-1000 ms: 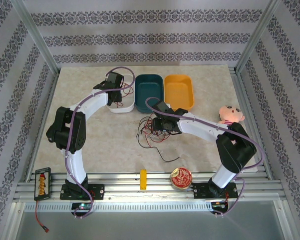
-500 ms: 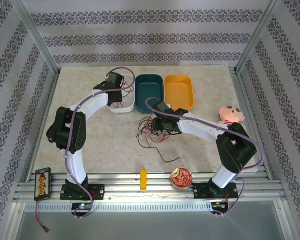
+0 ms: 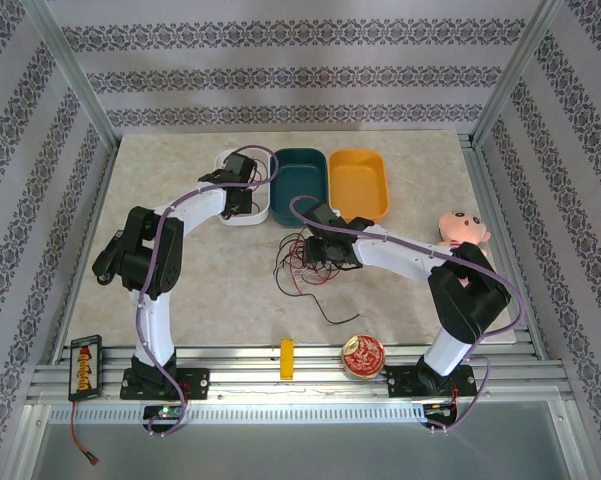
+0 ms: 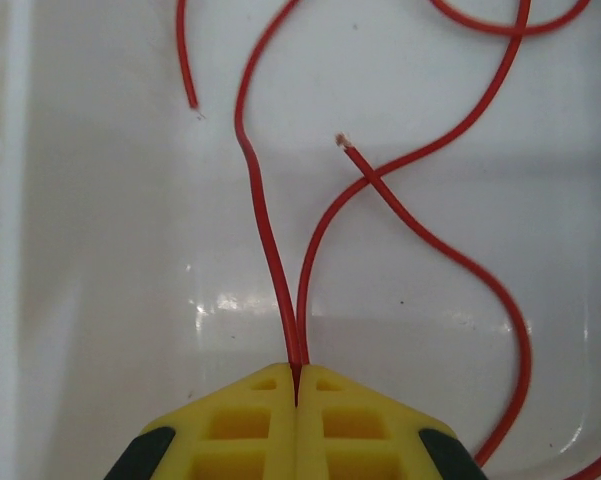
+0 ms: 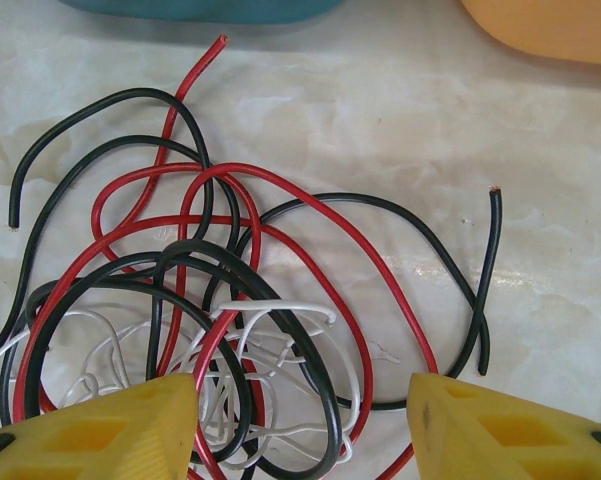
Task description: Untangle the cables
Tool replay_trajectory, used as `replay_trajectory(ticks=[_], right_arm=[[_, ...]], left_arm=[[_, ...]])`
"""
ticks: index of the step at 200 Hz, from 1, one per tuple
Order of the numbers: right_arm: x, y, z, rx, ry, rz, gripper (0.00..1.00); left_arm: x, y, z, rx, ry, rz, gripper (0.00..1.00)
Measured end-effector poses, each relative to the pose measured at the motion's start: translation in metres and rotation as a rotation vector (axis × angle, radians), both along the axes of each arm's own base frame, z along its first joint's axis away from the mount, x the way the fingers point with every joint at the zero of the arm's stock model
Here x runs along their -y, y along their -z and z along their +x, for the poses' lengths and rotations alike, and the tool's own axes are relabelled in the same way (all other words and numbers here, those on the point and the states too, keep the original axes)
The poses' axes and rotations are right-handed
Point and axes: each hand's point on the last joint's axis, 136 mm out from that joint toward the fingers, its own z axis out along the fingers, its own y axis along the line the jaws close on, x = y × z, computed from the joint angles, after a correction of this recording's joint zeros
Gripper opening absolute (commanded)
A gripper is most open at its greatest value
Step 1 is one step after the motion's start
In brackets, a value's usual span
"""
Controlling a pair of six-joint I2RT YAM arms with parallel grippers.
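Plainly, our left jaws were pinched tight together on two runs of a red cable (image 4: pixel 270 240) over the white tub (image 4: pixel 100 250), while our right jaws stood parted, holding nothing, astride the tangle of cables (image 5: pixel 210 330) on the worktop (image 5: pixel 400 110). We judged the sorting far from done: next, the right jaws needed to close on one strand and draw it clear.

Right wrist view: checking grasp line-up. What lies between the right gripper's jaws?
In the right wrist view, the tangled cables lie between the open jaws of the right gripper: red and black loops over thin white wire.
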Motion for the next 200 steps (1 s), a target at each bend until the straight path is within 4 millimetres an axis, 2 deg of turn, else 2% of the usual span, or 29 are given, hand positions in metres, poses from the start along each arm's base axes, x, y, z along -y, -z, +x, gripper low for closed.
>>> replay_trajectory(ticks=[19,45,90,127,162,200], right_arm=[[0.000,0.001,0.000,-0.001,0.000,-0.001,0.57],[0.000,0.002,-0.001,-0.006,-0.001,-0.001,0.57],[0.000,0.002,-0.001,-0.006,-0.001,-0.001,0.57],[0.000,0.002,-0.001,-0.006,-0.002,-0.002,0.57],[0.000,0.002,-0.001,-0.006,-0.001,-0.003,0.57],[0.001,-0.007,-0.001,0.008,0.000,0.005,0.58]], left_arm=[[0.002,0.007,0.001,-0.019,0.005,-0.003,0.03],[0.003,0.009,0.002,-0.031,0.016,0.003,0.23],[0.003,-0.001,0.004,-0.024,0.028,0.010,0.39],[0.006,-0.035,0.015,0.046,0.027,-0.008,0.51],[0.008,-0.074,0.023,0.131,0.025,-0.030,0.56],[0.007,-0.112,0.012,0.200,0.031,-0.059,0.78]])
